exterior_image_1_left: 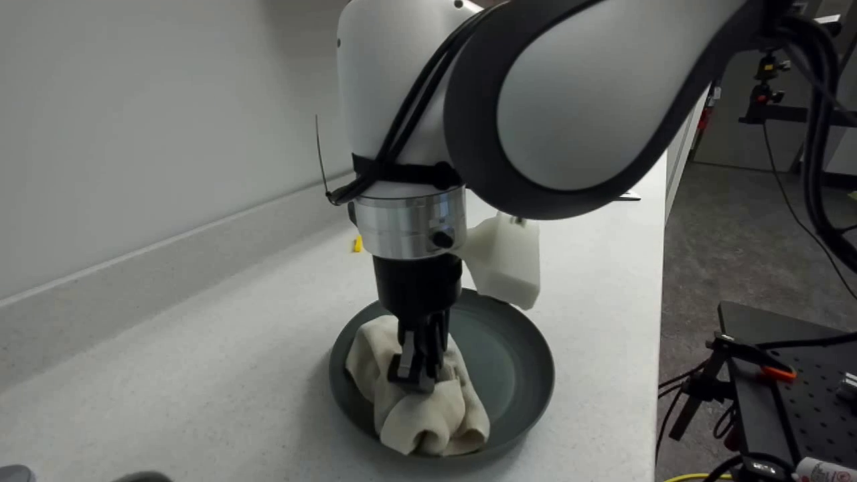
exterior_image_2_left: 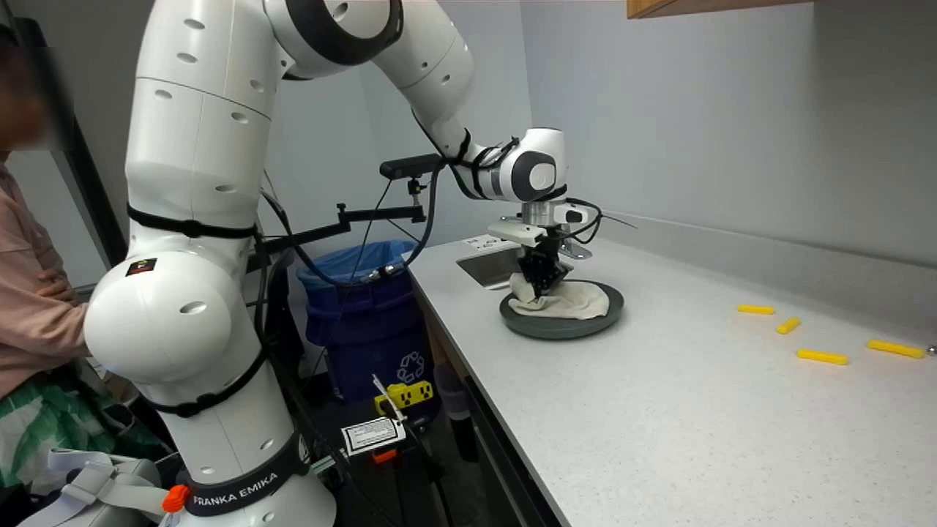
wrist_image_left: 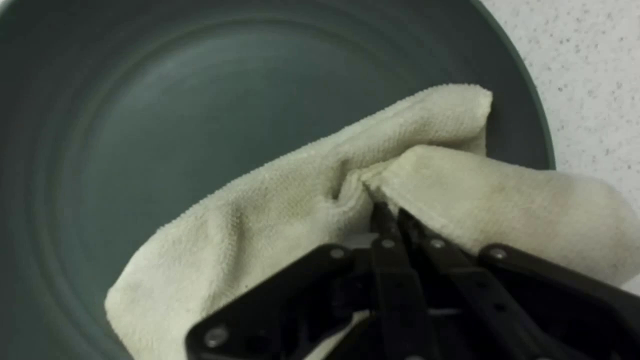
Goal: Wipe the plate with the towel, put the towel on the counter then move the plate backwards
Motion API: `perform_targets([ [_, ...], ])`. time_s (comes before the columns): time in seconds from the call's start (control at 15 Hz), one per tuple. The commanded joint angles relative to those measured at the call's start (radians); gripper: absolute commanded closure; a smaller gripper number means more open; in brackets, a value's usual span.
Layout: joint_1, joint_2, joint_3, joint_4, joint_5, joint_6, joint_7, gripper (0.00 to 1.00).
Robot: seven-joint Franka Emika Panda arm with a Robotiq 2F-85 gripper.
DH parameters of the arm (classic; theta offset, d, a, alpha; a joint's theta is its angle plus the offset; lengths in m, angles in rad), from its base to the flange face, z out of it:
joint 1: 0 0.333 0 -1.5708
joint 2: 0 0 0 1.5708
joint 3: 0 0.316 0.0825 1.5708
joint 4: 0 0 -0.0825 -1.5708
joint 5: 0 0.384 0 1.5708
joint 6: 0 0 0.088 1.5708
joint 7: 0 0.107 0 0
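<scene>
The dark grey-green plate [exterior_image_1_left: 512, 361] rests on the white counter [exterior_image_1_left: 201, 402], seen in both exterior views. Bunched inside it is the beige towel [exterior_image_1_left: 428, 418], covering part of the plate's surface and lying over its rim in the wrist view. My gripper [exterior_image_1_left: 416, 376] points down into the cloth, its fingers nearly together. In the wrist view a pinched fold of the towel [wrist_image_left: 280, 210] runs between the tips of the gripper [wrist_image_left: 394, 212], so it is shut on the towel. The very ends of the fingertips are sunk in folds. Bare plate [wrist_image_left: 210, 110] shows beside the cloth.
Several yellow sticks [exterior_image_2_left: 821, 357] lie on the counter to the right of the plate in the second exterior view. A sink [exterior_image_2_left: 489, 268] is set into the counter beyond the plate. The backsplash [exterior_image_1_left: 167, 268] runs along the wall. A blue bin [exterior_image_2_left: 359, 322] stands beside the counter, and a person [exterior_image_2_left: 33, 293] is at the far left.
</scene>
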Motion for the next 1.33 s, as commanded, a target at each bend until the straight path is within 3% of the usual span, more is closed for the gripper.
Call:
perform_targets([
  [0.0,0.027,0.062,-0.043,0.082,-0.012,0.009,-0.018,0.99],
  [0.4,0.081,0.045,-0.159,0.083,-0.212,0.082,0.071,0.99],
  [0.73,0.080,0.026,-0.204,0.055,-0.270,0.078,0.116,0.99],
  [1.27,0.109,-0.011,-0.268,0.030,-0.403,-0.078,0.278,0.99],
])
